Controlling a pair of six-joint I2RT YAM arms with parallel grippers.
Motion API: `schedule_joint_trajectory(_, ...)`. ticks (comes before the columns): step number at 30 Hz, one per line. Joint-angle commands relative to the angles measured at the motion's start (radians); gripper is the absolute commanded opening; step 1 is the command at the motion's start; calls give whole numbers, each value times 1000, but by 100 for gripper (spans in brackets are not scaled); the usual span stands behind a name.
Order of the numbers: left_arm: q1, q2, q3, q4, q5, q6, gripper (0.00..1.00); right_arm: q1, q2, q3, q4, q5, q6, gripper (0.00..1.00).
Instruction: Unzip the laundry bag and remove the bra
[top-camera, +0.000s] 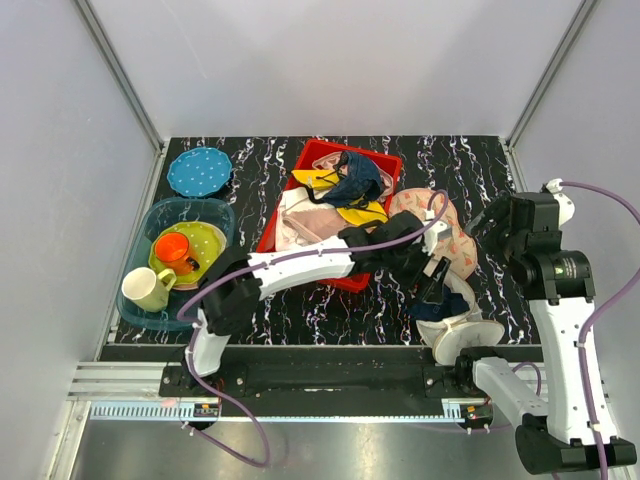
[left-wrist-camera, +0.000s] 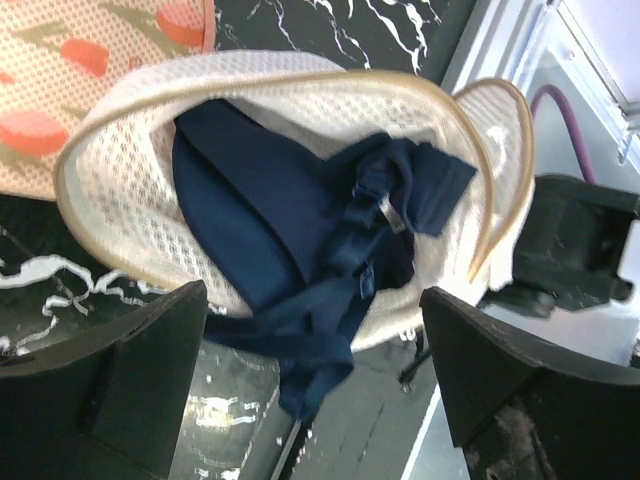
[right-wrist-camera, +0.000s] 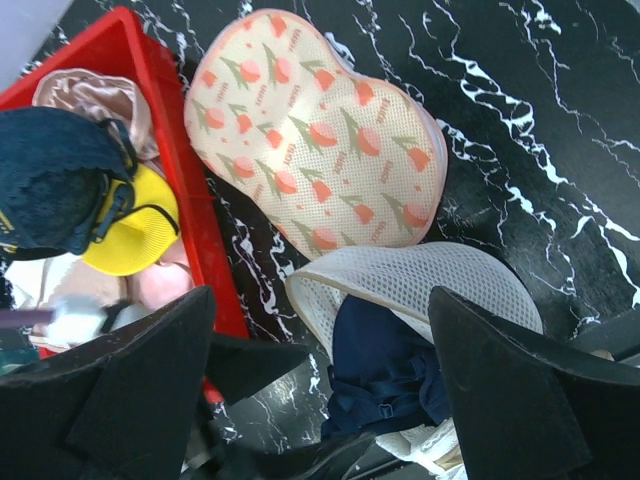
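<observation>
Overall, black marbled tabletop (top-camera: 262, 160), pale walls (top-camera: 330, 60)

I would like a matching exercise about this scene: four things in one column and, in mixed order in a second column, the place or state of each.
Things:
1. laundry bag
2. peach pad
3. orange cup
4. blue plate

Places or states:
a. in the tub, on a green plate
b. open, with a navy bra inside
c. on the table, behind the tub
d. on the table, beside the red bin

Pairs: 1-b, 2-d, 3-a, 4-c
</observation>
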Motion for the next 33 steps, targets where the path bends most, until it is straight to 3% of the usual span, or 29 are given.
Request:
schedule_joint_trajectory(1, -30, 86, 101, 37, -39, -7, 88, -14, -6, 84, 4, -25, -25, 94)
schedule_joint_trajectory(7, -44, 179, 153, 29, -25, -26, 84, -17, -11, 100, 1, -39, -30, 94)
schedule_joint_trajectory(10, -47, 201, 179, 26, 12, -32, 73, -17, -14, 97, 1, -36, -31, 94)
schedule_joint_trajectory(11, -47, 201, 182, 23, 18, -32, 66, -17, -18, 98, 1, -34, -31, 94)
schedule_joint_trajectory(12, -47, 198, 188, 17, 23, -26, 48, -17, -20, 97, 1, -33, -30, 94)
schedule_joint_trajectory(14, -46, 177, 195, 11, 17, -15, 32, -17, -23, 98, 1, -25, -31, 94)
schedule_joint_trajectory(15, -44, 167, 195, 1, 15, -4, 14, -17, -25, 100, 1, -22, -31, 94)
schedule_joint_trajectory(17, -36, 137, 196, -6, 18, 0, 0, -17, -29, 100, 0, -13, -33, 94)
schedule_joint_trajectory(33, 118, -230, 138, -34, 129, -14, 0, -22, -23, 117, -2, 69, -24, 94)
